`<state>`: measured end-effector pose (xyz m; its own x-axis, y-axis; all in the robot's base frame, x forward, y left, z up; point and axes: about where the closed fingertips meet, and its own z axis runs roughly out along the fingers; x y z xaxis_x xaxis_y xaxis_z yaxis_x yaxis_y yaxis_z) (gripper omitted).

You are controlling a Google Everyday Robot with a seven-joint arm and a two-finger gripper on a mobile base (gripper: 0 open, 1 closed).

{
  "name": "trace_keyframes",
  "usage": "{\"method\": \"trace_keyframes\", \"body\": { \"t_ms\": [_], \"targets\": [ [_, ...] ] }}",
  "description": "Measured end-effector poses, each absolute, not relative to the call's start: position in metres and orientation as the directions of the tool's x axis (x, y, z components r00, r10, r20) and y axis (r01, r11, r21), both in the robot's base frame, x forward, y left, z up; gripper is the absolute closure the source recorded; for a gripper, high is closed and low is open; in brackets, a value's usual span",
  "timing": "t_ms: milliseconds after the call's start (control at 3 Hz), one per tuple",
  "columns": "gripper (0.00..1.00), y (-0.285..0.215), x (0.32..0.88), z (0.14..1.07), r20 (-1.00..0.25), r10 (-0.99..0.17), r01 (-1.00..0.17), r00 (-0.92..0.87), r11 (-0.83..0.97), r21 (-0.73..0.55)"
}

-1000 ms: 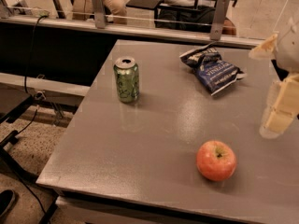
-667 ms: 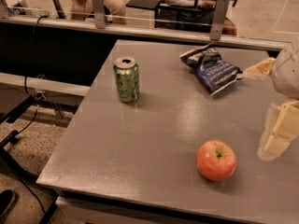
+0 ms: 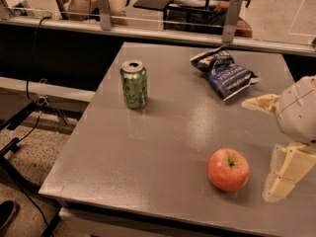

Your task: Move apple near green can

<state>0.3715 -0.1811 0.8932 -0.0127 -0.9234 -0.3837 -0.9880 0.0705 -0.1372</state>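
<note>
The red-orange apple sits on the grey table near its front right. The green can stands upright at the table's left side, well apart from the apple. My gripper comes in from the right edge, just right of the apple. It is open and empty. One pale finger reaches left above the apple and the other finger hangs down beside it. Neither finger touches the apple.
A dark blue chip bag lies at the table's back right. A rail with glass panels runs behind the table. The floor and a dark cable lie to the left, below the table's left edge.
My gripper has come down and slightly left, so it now sits beside the apple. The apple, can and bag have not moved.
</note>
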Motion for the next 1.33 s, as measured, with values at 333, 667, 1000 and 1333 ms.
{"method": "trace_keyframes", "body": {
  "t_ms": [333, 667, 1000, 1333],
  "targets": [
    [0.0, -0.17, 0.361, 0.876, -0.386, -0.922, -0.99, 0.031, 0.026, -0.141],
    [0.0, -0.15, 0.353, 0.852, -0.388, -0.919, -0.99, 0.068, -0.013, -0.141],
    [0.0, -0.144, 0.353, 0.847, -0.394, -0.916, -0.99, 0.074, -0.02, -0.14],
    [0.15, -0.142, 0.354, 0.844, -0.397, -0.915, -0.991, 0.074, -0.021, -0.136]
  ]
}}
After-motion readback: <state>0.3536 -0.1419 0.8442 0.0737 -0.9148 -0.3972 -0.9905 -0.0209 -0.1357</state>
